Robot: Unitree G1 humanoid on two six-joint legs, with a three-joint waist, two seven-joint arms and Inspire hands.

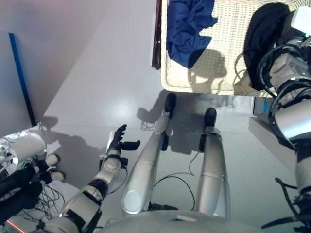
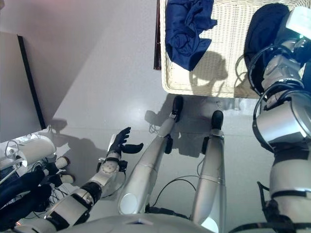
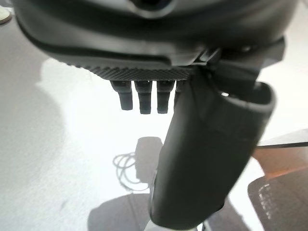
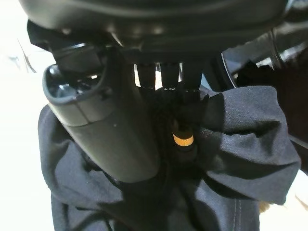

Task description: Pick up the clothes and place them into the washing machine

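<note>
The shallow wicker basket (image 1: pixel 218 73) lies at the top of the eye views. A blue garment (image 1: pixel 187 29) is bunched in its left part and a dark navy garment (image 1: pixel 260 41) in its right part. My right arm reaches into the basket's right side. In the right wrist view my right hand (image 4: pixel 110 130) has its fingers pushed into the folds of the dark garment (image 4: pixel 245 139), with cloth bunched between thumb and fingers. My left hand (image 1: pixel 119 141) hangs open and empty over the grey floor, well short of the basket; its fingers (image 3: pixel 144 98) are straight.
The dark brown box's edge (image 1: pixel 156 34) runs along the basket's left side. A grey panel with a blue edge (image 1: pixel 19 77) stands at the left. White equipment with cables (image 1: pixel 22 148) sits at the lower left. A pale ledge (image 1: pixel 269 138) is at the right.
</note>
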